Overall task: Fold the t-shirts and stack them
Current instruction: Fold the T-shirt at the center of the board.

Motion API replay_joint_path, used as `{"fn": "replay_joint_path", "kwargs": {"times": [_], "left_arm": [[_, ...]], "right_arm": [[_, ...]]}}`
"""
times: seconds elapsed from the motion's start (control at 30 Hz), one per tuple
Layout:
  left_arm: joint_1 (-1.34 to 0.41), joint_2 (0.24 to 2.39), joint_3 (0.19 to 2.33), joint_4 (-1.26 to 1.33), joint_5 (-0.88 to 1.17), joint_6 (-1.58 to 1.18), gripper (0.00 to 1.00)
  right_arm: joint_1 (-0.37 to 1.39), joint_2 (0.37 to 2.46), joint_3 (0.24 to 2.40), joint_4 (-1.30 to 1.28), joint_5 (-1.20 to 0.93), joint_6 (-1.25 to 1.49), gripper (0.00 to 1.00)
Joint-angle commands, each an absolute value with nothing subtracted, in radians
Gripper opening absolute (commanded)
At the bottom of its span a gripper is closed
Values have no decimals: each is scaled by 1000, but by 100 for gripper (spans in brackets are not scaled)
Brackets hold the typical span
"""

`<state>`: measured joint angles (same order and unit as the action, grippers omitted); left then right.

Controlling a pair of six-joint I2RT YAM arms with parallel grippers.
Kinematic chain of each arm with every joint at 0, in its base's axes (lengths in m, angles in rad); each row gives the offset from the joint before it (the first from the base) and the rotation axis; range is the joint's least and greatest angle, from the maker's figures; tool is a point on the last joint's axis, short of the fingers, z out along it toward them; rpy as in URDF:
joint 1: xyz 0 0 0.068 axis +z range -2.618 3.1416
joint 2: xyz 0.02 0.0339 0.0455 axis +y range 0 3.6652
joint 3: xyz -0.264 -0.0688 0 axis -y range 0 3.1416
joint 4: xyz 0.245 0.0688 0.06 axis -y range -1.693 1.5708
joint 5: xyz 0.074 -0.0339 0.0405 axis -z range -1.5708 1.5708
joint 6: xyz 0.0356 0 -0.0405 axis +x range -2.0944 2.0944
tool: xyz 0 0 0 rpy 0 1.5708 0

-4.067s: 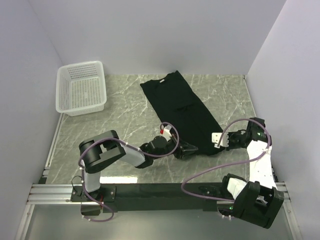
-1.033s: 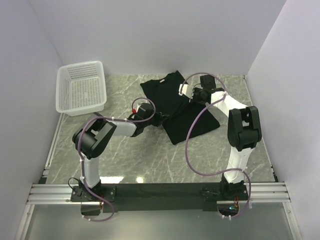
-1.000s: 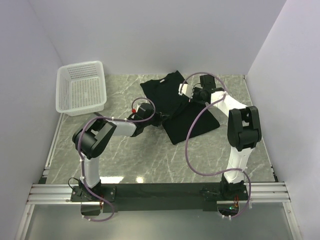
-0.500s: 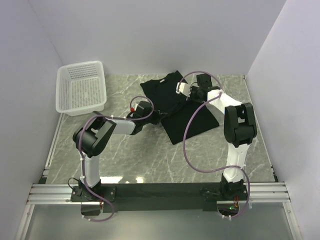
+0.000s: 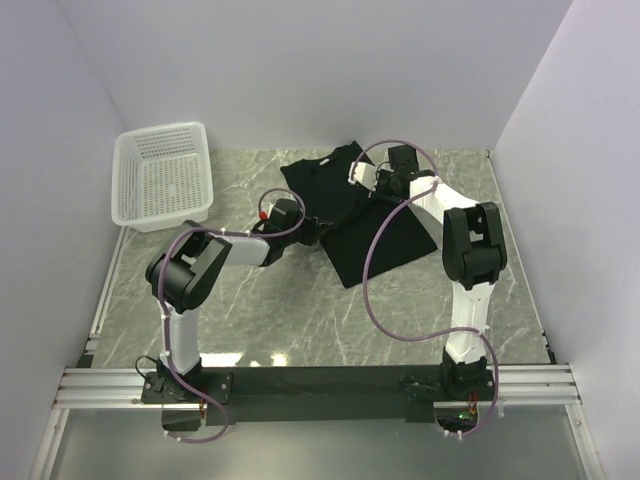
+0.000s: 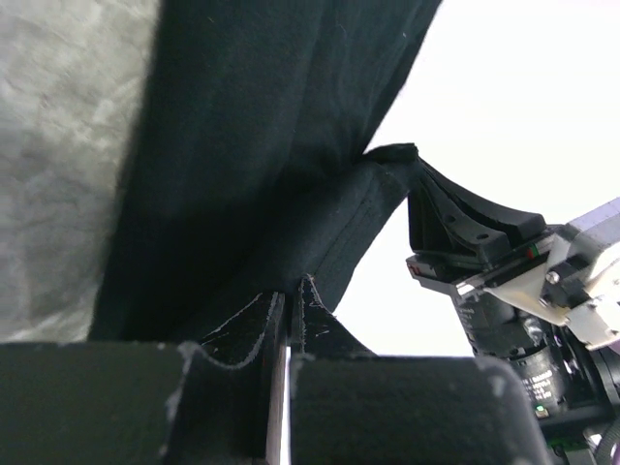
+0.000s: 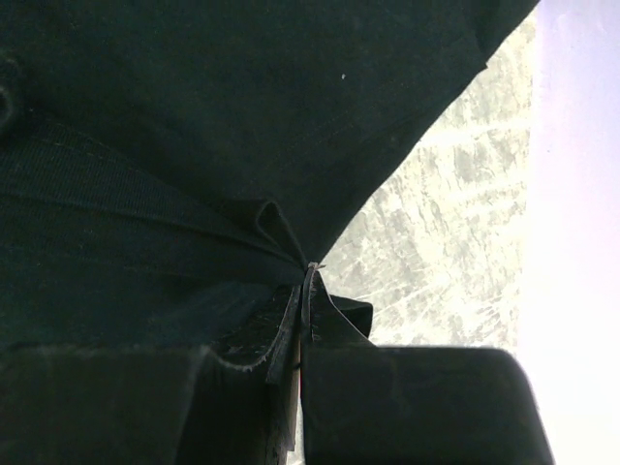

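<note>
One black t-shirt [image 5: 392,238] lies on the marble table [image 5: 300,320], its near part lifted and doubled back toward the collar end. My left gripper [image 5: 320,233] is shut on the shirt's left edge. In the left wrist view the fingertips [image 6: 308,295] pinch the black fabric [image 6: 262,116], which hangs taut across to the right gripper [image 6: 455,228]. My right gripper [image 5: 371,188] is shut on the other corner. The right wrist view shows cloth [image 7: 242,97] bunched between its closed jaws [image 7: 308,281]. No chest print is visible.
A white mesh basket [image 5: 165,175] stands at the far left corner of the table. White walls close in the left, back and right sides. The arms' base rail [image 5: 320,385] runs along the near edge.
Four seconds ago both grippers held the shirt's hem near the front of the table. They have carried it back over the shirt, and in the last second they crept further toward the far left.
</note>
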<state>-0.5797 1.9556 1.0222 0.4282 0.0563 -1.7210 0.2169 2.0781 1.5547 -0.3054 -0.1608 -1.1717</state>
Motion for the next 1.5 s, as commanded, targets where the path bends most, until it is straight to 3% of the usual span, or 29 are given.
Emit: {"fn": "replay_joint_path", "kwargs": {"times": [0.0, 0.1, 0.17, 0.2, 0.23, 0.27, 0.37, 0.57, 0.73, 1.0, 1.2, 1.33, 1.47], "left_arm": [[-566, 1971, 1058, 442, 61, -1703, 1], [-563, 1976, 1063, 436, 63, -1703, 2], [-561, 1973, 1060, 439, 61, -1707, 6], [-560, 1967, 1055, 446, 60, -1712, 11], [-558, 1960, 1054, 449, 57, -1712, 15], [-555, 1954, 1045, 454, 46, -1710, 23], [-552, 1919, 1042, 445, 25, -1689, 35], [-548, 1827, 1038, 422, -26, -1606, 51], [-538, 1769, 1034, 391, -41, -1525, 53], [-551, 1642, 974, 281, 35, -1241, 57], [-658, 1536, 838, 238, 92, -1199, 60], [-770, 1525, 706, 328, 91, -1304, 61], [-866, 1575, 632, 506, 58, -1468, 62]], "right_arm": [[224, 2088, 1615, -272, -138, -1157, 0], [225, 2094, 1618, -262, -135, -1151, 0], [227, 2098, 1623, -252, -132, -1134, 11], [226, 2103, 1634, -245, -133, -1126, 26], [229, 2103, 1640, -239, -132, -1114, 35], [227, 2103, 1644, -232, -130, -1085, 39], [230, 2103, 1672, -212, -129, -1031, 45], [226, 2074, 1704, -216, -152, -971, 47], [198, 2000, 1698, -297, -235, -916, 48], [81, 1761, 1498, -530, -520, -1029, 52], [-121, 1634, 1329, -858, -736, -1432, 57], [-236, 1588, 1226, -1009, -743, -1828, 58], [-261, 1568, 1117, -999, -666, -1963, 58]]}}
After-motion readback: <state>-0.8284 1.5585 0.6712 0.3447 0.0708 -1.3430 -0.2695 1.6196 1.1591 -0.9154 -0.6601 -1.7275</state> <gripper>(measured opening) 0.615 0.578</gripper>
